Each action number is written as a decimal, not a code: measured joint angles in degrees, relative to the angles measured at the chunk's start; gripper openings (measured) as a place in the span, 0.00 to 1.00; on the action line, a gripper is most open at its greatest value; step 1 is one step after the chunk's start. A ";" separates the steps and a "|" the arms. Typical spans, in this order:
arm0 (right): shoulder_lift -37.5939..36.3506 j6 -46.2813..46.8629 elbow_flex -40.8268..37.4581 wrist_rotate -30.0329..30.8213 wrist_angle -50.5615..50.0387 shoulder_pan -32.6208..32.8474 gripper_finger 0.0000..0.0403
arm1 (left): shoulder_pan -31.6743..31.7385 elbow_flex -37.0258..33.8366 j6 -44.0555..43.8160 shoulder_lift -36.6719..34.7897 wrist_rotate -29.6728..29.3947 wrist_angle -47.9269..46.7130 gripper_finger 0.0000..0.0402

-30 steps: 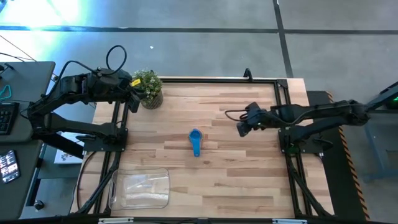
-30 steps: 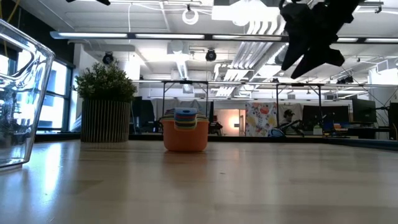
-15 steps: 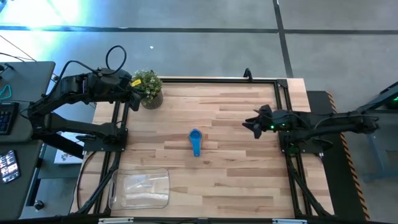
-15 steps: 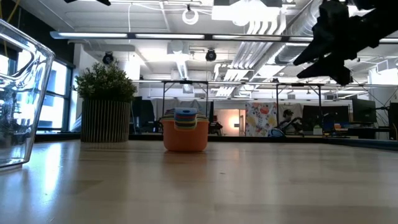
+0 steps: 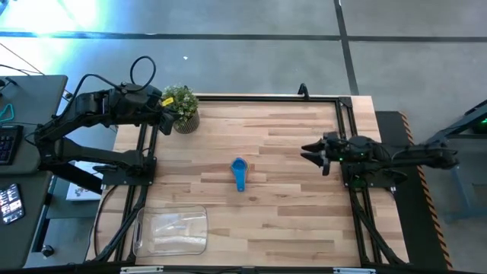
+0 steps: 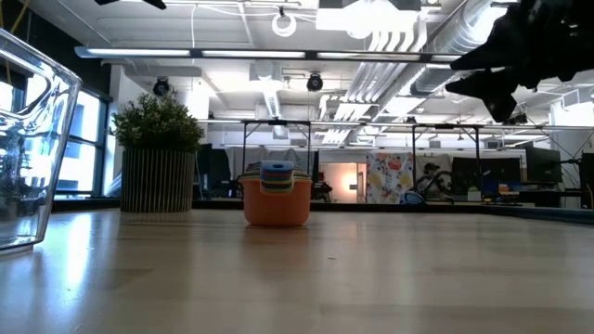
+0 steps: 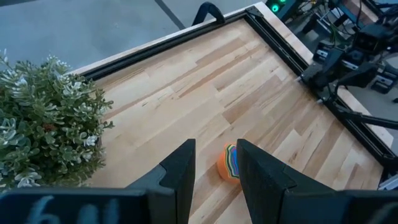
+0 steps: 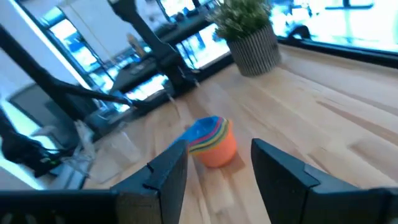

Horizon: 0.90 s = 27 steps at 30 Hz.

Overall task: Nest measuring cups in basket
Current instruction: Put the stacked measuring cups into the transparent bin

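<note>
On table, nested measuring cups [image 5: 240, 173], basket [image 5: 170, 231] bare

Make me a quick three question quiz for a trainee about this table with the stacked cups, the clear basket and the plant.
1. True or false: the stack of cups sits inside the basket.
2. Which arm waits beside the plant? A left, B right.
3. Fill in: the outermost cup of the stack is ____ in colour.

Key: 1 false, the stack stands on the bare table, apart from the basket. 2 A, the left gripper; the right gripper hangs open and empty. 3 orange.
</note>
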 joint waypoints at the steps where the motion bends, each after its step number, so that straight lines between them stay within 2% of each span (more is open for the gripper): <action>1: -1.12 0.02 -1.05 -0.29 0.99 0.00 0.42 | -0.01 0.00 0.00 0.00 0.00 0.01 0.26; 12: -11.65 -0.80 -10.88 -6.25 11.63 0.00 0.42 | -0.01 0.00 -6.74 0.13 -0.35 0.00 0.26; 17: -14.24 -2.53 -11.51 -7.37 9.95 0.00 0.42 | 0.00 0.00 -12.56 1.03 -0.70 0.00 0.26; 27: -14.43 -5.99 -11.54 -7.06 7.20 0.00 0.42 | -0.01 0.00 -22.15 4.60 -0.68 0.16 0.26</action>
